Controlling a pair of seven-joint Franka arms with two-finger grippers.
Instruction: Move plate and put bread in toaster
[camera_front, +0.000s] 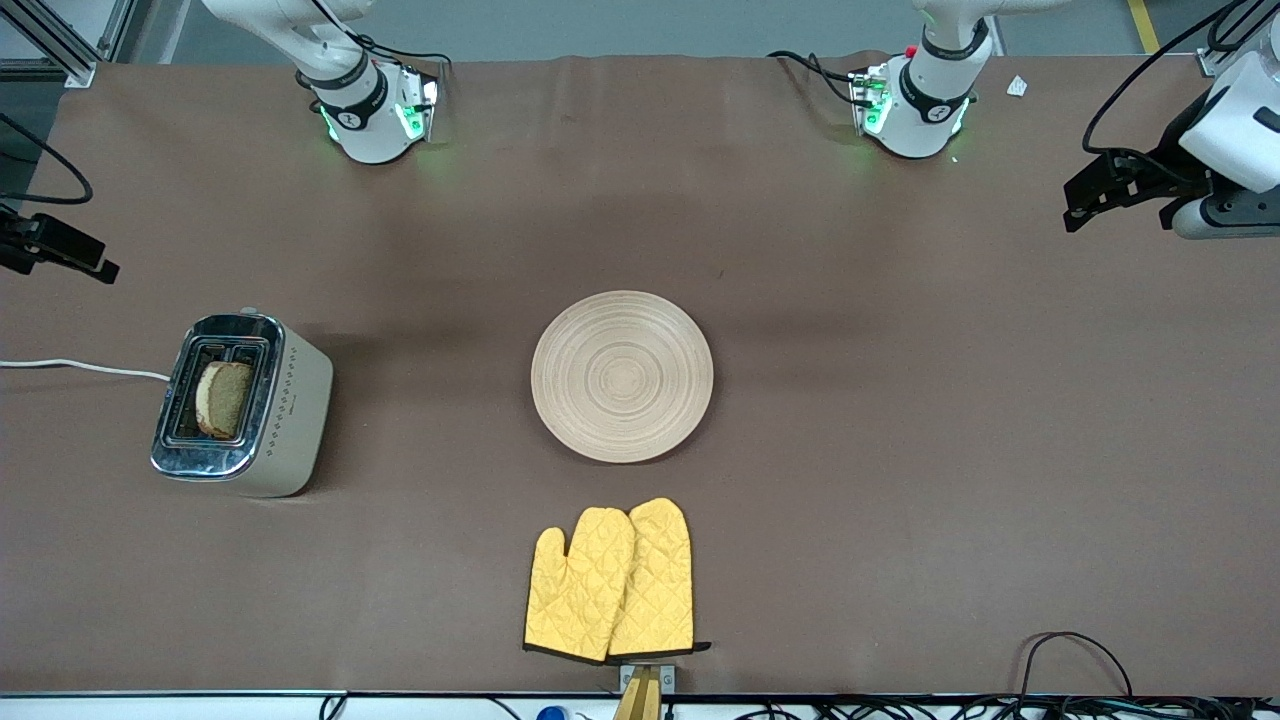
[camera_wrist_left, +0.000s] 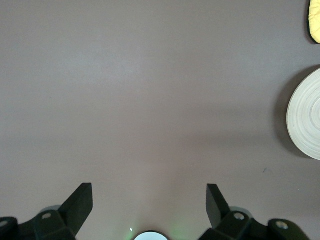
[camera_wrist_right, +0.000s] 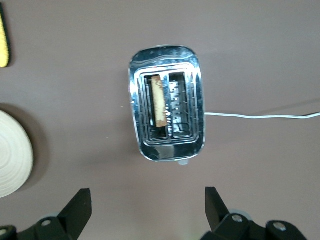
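A: Nearest the camera lie the yellow oven mitts (camera_front: 612, 582), untouched. Then?

B: The plate (camera_front: 622, 376) sits bare at the table's middle, and the bread (camera_front: 222, 399) stands in a slot of the toaster (camera_front: 240, 404) toward the right arm's end.

A: The grippers?

B: The right gripper (camera_wrist_right: 145, 207) hangs above the toaster, jaws spread, empty. The left gripper (camera_wrist_left: 149, 202), spread too, waits over bare table. I'd judge both jobs done; best keep the arms high and clear.

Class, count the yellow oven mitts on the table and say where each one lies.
2. Both oven mitts lie side by side, overlapping, nearer the front camera than the plate. Nothing suggests a hidden third.
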